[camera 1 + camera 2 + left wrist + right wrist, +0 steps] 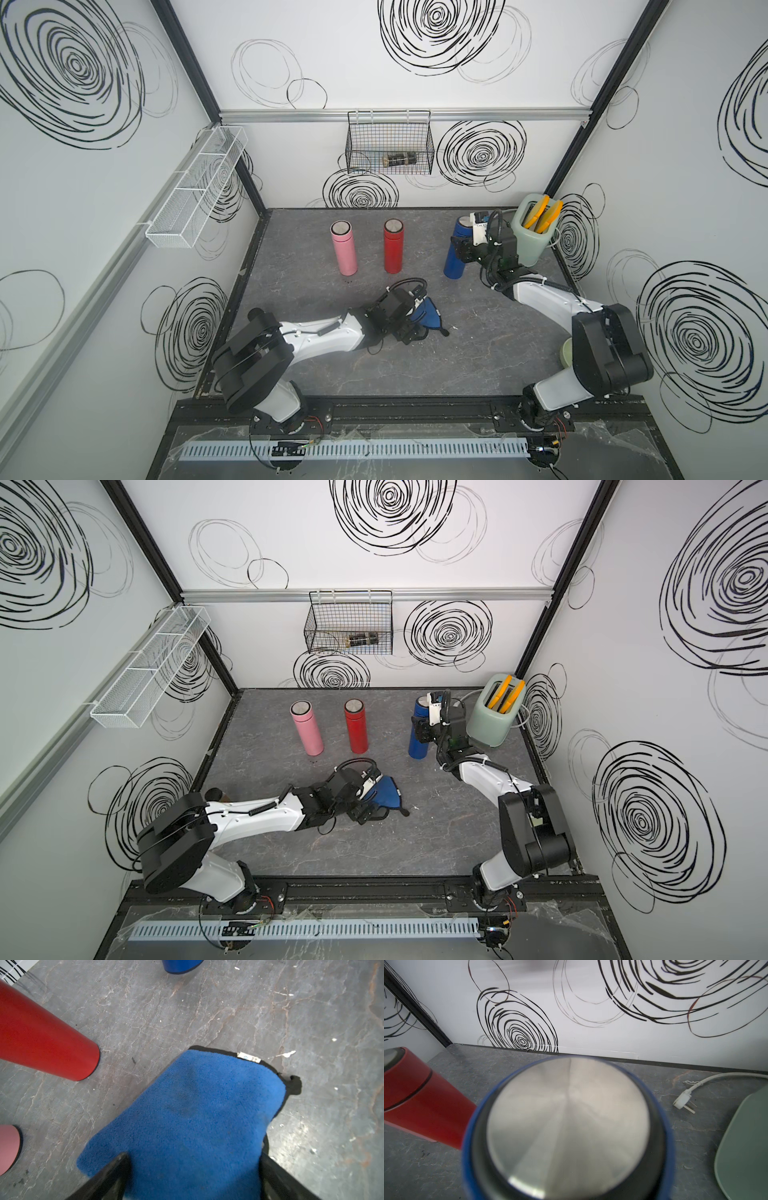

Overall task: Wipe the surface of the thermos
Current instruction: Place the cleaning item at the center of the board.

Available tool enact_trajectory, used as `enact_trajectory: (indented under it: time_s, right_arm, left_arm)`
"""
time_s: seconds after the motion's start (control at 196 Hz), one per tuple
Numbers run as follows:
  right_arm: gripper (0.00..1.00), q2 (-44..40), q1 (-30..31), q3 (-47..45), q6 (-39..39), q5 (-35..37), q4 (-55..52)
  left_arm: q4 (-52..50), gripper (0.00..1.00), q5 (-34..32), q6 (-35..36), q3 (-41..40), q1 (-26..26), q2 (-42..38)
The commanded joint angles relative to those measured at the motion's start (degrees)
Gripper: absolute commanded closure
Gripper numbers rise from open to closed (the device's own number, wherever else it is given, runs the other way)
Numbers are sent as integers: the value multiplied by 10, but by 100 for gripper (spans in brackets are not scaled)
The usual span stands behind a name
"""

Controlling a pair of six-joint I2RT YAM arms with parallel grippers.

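Observation:
A blue thermos (453, 268) (417, 748) stands upright at the back right of the table. My right gripper (459, 248) (420, 729) is closed around its upper body. The right wrist view is filled by the thermos's steel lid (569, 1118), and the jaws are hidden there. A blue cloth (429, 316) (197, 1113) with black edging lies on the table near the middle. My left gripper (417, 329) (195, 1176) is low over the cloth and open, with its two fingers wide apart on either side of it.
A red thermos (392, 253) (41, 1043) and a pink thermos (344, 254) (8, 1147) stand upright at the back middle. A green toaster (530, 239) sits in the back right corner, with its plug (683, 1101) lying on the table. A black wire basket (390, 145) hangs on the back wall.

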Motion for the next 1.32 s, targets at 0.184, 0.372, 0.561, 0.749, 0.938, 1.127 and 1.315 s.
enact_trajectory:
  time_s: [0.184, 0.372, 0.561, 0.749, 0.938, 1.127, 1.315]
  right_arm:
    - [77, 18, 6, 18, -21, 22, 48]
    - [55, 24, 9, 13, -20, 21, 52]
    - [13, 23, 14, -2, -20, 25, 64]
    - [2, 7, 20, -16, -20, 28, 68]
    - [2, -16, 20, -17, -21, 43, 64]
    - [2, -37, 22, -14, -20, 20, 62]
    - [2, -73, 21, -12, -16, -1, 65]
  left_arm:
    - [-29, 4, 7, -27, -40, -15, -120]
    - [-30, 4, -2, -31, -48, -12, -184]
    - [-1, 4, 3, -24, -60, -3, -200]
    - [38, 4, 58, -6, -57, 21, -200]
    - [57, 4, 92, 9, -32, 44, -215]
    - [45, 4, 127, 8, -5, 69, -223]
    - [17, 4, 149, 18, 30, 71, -221]
